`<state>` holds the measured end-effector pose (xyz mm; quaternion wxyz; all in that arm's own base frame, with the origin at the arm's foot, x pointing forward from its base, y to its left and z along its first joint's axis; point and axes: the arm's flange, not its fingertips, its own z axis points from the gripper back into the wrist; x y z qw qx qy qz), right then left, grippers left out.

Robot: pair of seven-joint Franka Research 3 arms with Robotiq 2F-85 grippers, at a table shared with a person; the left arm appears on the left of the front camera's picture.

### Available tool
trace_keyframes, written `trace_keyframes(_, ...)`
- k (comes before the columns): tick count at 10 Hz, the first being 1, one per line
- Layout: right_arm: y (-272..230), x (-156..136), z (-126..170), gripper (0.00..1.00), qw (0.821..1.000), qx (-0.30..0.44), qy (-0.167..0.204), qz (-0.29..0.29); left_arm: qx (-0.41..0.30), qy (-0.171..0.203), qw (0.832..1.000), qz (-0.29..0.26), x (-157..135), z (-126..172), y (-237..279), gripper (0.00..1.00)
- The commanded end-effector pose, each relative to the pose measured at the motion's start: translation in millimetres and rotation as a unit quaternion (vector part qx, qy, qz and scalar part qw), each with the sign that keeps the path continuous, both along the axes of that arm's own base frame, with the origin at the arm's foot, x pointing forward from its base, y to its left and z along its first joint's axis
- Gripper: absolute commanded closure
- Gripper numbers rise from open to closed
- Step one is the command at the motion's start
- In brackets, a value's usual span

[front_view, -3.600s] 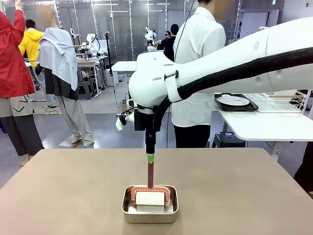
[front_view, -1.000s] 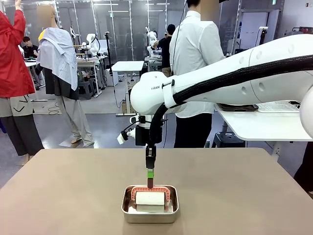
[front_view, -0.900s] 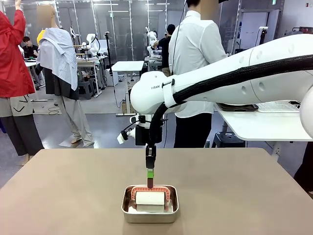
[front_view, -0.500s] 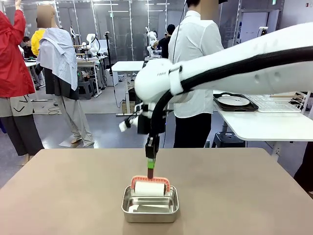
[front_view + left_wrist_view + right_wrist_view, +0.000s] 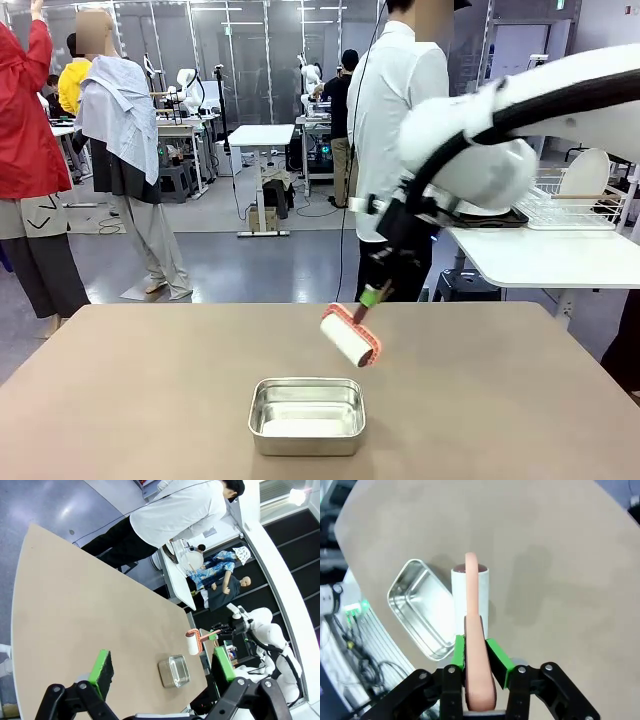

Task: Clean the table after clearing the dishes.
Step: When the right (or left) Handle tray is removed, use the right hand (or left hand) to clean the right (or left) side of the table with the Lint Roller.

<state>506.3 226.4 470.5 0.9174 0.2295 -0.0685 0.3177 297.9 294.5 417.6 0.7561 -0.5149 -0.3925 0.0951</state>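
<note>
The tabletop, one plain taupe-brown surface, spans the near foreground of the front view. One shiny steel pan sits on it near the robot's edge, roughly centred. One lint roller, with a white roll and a salmon-pink frame and handle, hangs tilted in the air just beyond the pan and clear of the surface. The right claw is clamped on the roller's handle, green pads pressing both sides; its arm enters from picture right and angles downward toward the centre. The left claw is spread fully apart and holds nothing, viewing the tabletop from high above. One person in a white shirt stands at the far side.
</note>
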Motion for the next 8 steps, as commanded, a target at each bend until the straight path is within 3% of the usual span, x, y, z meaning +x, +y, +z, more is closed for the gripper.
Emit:
trace_keyframes(1, -37, -30, -28, 1.00, 0.989, 0.086, 0.003, -0.123, -0.004, -0.014, 1.000, 0.001, -4, 0, -1, 0.00)
trace_keyframes(4, -101, -16, -65, 1.00, 0.969, 0.150, 0.072, -0.185, -0.004, -0.014, 1.000, 0.001, -4, 0, -1, 0.00)
trace_keyframes(5, -101, -12, -74, 1.00, 0.967, 0.149, 0.082, -0.190, -0.004, -0.014, 1.000, 0.001, -4, 0, -1, 0.00)
trace_keyframes(7, -88, -8, -80, 1.00, 0.974, 0.146, 0.051, -0.165, -0.004, -0.014, 1.000, 0.001, -4, 0, -1, 0.00)
trace_keyframes(8, -109, -13, -76, 1.00, 0.966, 0.143, 0.081, -0.198, -0.004, -0.014, 1.000, 0.001, -4, 0, -1, 0.00)
